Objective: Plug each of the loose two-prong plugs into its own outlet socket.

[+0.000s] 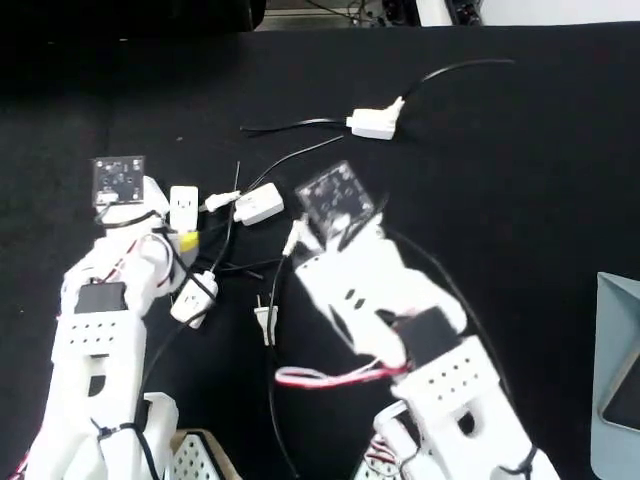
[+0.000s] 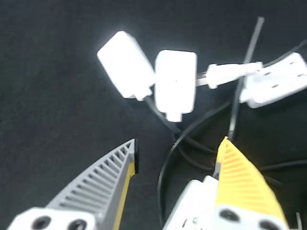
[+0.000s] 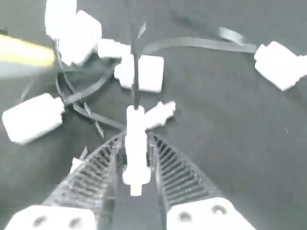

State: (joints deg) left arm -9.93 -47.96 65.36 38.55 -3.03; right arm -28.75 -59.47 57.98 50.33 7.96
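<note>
A plug is pinched by the right gripper, near a socket block; the left gripper is spread. Tangled cords may be snagged, and the plug could be pulled askew.

The plug is smooth plastic, the table matt cloth

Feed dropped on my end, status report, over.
Left pincer open above cords. Right pincer shut on plug, not yet socketed. Second plug loose on table.
</note>
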